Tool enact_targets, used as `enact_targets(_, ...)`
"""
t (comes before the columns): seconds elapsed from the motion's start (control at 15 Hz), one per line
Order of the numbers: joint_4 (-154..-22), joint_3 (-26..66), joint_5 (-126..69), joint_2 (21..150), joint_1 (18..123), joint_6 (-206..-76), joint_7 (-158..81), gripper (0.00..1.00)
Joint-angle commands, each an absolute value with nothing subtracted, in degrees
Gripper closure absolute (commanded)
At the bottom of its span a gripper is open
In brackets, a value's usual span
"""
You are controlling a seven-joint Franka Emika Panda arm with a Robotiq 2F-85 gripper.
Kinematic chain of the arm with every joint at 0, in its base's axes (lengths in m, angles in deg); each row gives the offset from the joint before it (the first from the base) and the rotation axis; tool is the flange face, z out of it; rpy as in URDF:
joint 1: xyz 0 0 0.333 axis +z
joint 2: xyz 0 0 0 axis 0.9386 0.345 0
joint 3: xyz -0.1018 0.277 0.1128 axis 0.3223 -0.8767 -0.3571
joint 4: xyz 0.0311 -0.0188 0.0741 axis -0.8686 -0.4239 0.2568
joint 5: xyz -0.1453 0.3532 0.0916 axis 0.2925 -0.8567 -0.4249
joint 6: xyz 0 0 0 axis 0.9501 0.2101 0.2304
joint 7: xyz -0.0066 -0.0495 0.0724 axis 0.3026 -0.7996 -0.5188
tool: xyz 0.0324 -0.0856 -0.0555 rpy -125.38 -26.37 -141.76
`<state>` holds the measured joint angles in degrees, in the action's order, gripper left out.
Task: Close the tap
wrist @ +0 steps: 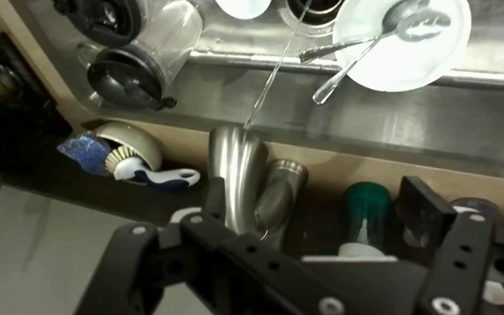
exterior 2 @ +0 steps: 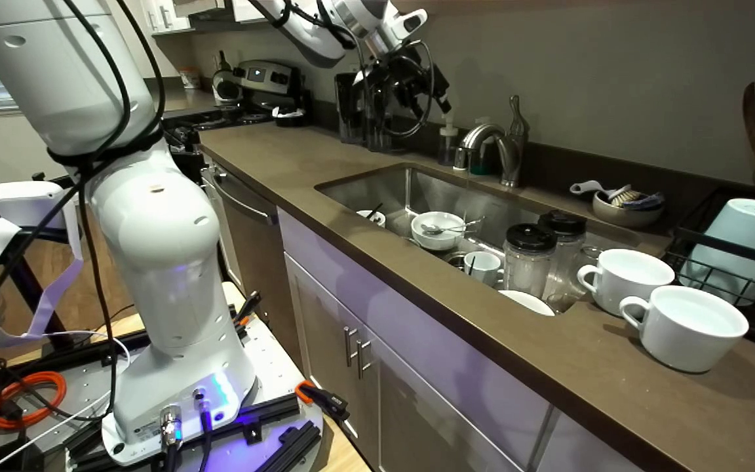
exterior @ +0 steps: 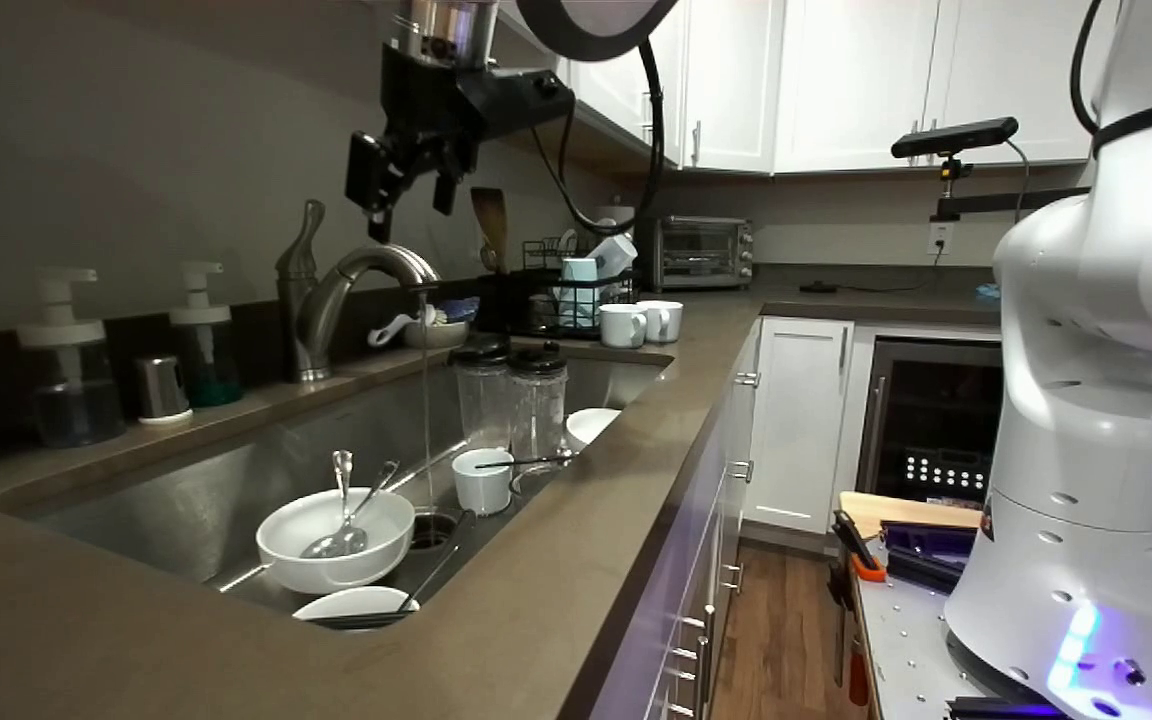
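The tap is a brushed metal faucet with an arched spout (exterior: 371, 262) and a slim lever handle (exterior: 304, 240) that stands up. In another exterior view the tap (exterior 2: 510, 154) also shows its lever (exterior 2: 517, 121) upright. A thin stream of water runs from the spout into the sink. My gripper (exterior: 411, 200) is open and empty, above the spout and apart from the tap. In the wrist view the gripper's fingers (wrist: 320, 203) are wide apart, with the tap's spout (wrist: 236, 175) beside the left finger. The lever is hidden behind the gripper there.
The sink (exterior 2: 410, 187) holds a white bowl with spoons (exterior: 336, 545), a mug (exterior: 481, 485) and lidded jars (exterior: 536, 405). Soap dispensers (exterior: 201, 345) stand beside the tap. A brush bowl (exterior 2: 626, 208) and a dish rack (exterior: 576, 300) are on the tap's other side.
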<state>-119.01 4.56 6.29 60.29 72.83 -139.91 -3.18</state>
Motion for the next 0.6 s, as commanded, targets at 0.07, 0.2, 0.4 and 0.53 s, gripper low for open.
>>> enact_targets(0.07, -113.48, 5.72, 13.50, 62.14, 72.02, -141.65, -1.40, 0.00)
enact_targets(0.2, -111.19, 6.62, 15.27, 63.04, 71.96, -143.07, -0.61, 0.00)
enact_targets(0.4, -108.94, 8.32, 16.15, 65.15, 71.80, -149.68, 1.01, 0.00)
enact_targets(0.53, -110.39, 8.64, 14.10, 63.51, 72.50, -148.23, -1.28, 0.00)
